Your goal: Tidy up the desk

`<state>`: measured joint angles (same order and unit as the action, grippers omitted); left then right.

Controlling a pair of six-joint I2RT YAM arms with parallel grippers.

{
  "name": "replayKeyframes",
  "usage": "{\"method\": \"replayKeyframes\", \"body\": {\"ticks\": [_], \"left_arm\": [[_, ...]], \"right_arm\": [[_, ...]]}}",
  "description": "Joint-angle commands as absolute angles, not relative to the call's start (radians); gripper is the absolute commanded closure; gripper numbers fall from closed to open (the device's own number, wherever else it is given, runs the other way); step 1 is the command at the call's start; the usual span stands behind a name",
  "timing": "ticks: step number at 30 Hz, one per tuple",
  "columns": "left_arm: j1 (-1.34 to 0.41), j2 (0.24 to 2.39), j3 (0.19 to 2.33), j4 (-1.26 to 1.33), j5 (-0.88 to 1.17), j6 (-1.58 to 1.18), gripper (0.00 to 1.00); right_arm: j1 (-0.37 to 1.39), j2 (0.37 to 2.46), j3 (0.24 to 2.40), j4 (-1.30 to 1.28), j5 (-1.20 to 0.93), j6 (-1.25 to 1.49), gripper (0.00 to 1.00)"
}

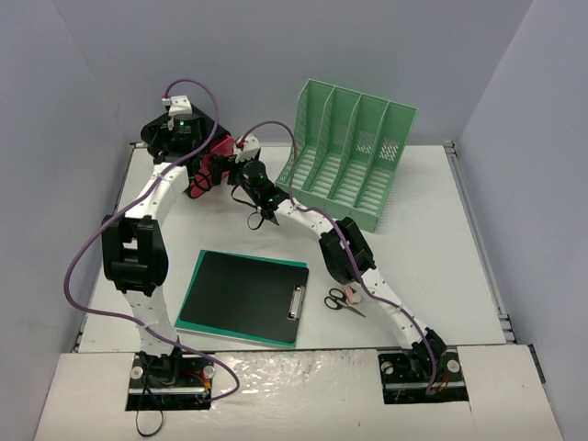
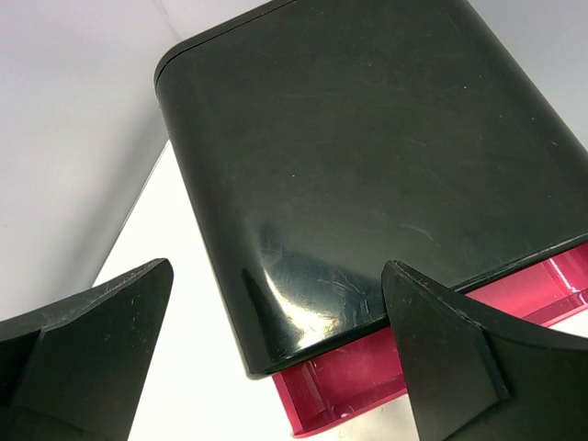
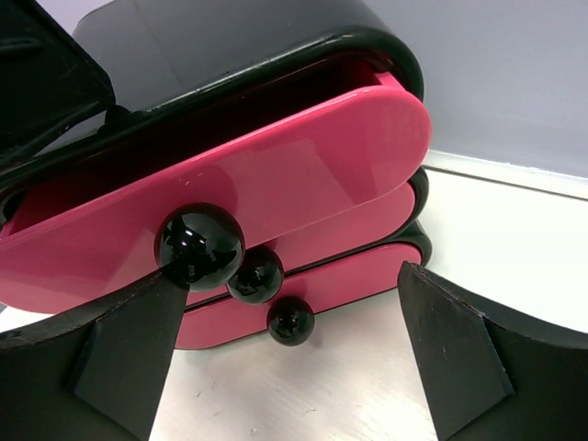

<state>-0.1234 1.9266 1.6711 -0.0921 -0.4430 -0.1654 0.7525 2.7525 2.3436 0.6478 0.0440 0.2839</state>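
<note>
From above, the left arm hides most of the glossy black drawer chest; close up, frame edges crop its pink drawers.

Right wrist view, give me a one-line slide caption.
Open right gripper faces a black drawer unit, its pink top drawer pulled out.

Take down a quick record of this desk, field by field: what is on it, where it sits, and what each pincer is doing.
desk: white, metal rails along the edges
file rack: mint green, upright, far right
clipboard: black, near centre, lying on a green folder
scissors: lying flat, right of the clipboard
drawer box: black, three pink drawers, far left
top drawer: sticks out furthest
left pincer: open, above the drawer box
right pincer: open, facing the drawer knobs
</note>
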Motion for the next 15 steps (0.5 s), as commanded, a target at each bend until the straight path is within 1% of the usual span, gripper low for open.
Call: {"method": "replayKeyframes", "body": {"ticks": [1, 15], "left_arm": [[-0.127, 1.909, 1.641, -0.220, -0.426, -0.149, 0.03], [-0.128, 1.893, 1.643, -0.243, -0.430, -0.158, 0.03]], "right_arm": [[0.746, 2.606, 2.406, 0.773, 0.053, 0.275, 0.06], [0.744, 2.668, 2.484, 0.798, 0.069, 0.315, 0.03]]}}
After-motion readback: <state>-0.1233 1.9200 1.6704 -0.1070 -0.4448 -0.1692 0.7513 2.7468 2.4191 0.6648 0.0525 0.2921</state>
